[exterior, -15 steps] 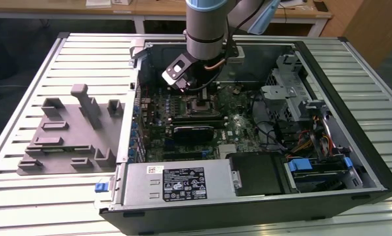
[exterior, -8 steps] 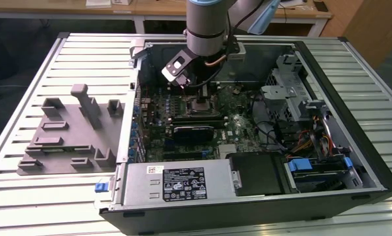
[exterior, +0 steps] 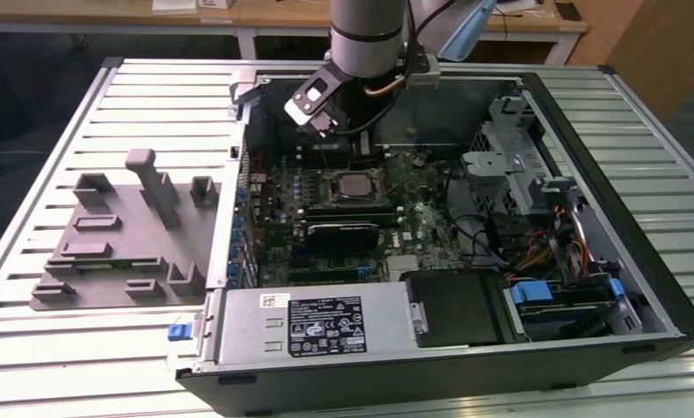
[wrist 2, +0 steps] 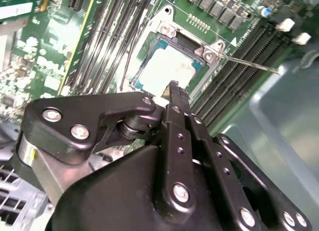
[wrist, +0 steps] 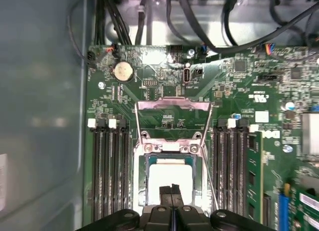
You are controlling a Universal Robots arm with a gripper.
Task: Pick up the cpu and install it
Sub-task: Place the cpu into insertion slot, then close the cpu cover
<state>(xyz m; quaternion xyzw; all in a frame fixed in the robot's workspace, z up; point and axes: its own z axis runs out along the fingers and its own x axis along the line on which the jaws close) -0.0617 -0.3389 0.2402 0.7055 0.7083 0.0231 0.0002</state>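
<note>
From my station the biggest thing on screen is the slatted metal table (exterior: 68, 348); on it lies the open computer case (exterior: 440, 374), side panel off, with a grey fixture block (exterior: 114, 252) beside it toward the exterior view's left; inside the case I see the silver power supply (exterior: 312, 322) along the near wall and the green motherboard (exterior: 428, 218) across the floor; the arm (exterior: 370, 35) reaches down into the case from the far side; in both wrist views the gripper (wrist: 172, 191) (wrist 2: 173, 89) hangs directly above the socket, its two black fingers (wrist: 166, 193) pressed flat against each other with nothing between them; I cannot tell whether the tips touch what is below; the socket's load plate (wrist: 174, 104) stands flipped open and its thin wire lever (wrist 2: 249, 65) juts out to one side; the cpu (wrist: 169, 173) (wrist 2: 167, 66) (exterior: 353, 185) sits inside the socket frame, lying flat with its shiny metal top facing up at the cameras; it is square, so I read no long axis, and its edges run parallel to the frame and to the memory slots (wrist: 107, 166) flanking it on both sides; smallest, a coin battery (wrist: 123, 70) sits on the board beyond the open plate.
</note>
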